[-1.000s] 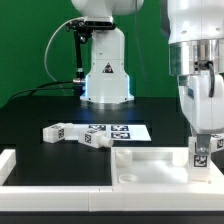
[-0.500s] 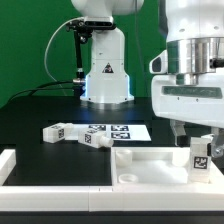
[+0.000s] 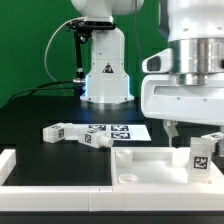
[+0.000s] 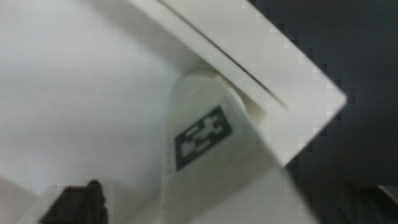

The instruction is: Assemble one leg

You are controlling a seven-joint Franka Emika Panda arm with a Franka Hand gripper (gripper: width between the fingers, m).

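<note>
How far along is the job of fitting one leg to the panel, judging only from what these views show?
Apparently done: one small white tagged leg block stands upright at the corner of the large flat white rimmed panel; whether it is fully seated cannot be told. In hand: nothing, as the pincer hangs above that leg, apart from it. Left: three more tagged leg blocks lie loose on the black table.

Exterior: low, faces arm. Wrist: close. Both see leg (image 3: 201, 158) (image 4: 210, 135).

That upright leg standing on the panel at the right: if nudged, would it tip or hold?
The leg stands tall on a narrow base, so a side push would probably tip it unless it is already fastened to the panel. It looks like a rigid block, unlikely to flex. Flat faces suggest it would not roll.
</note>
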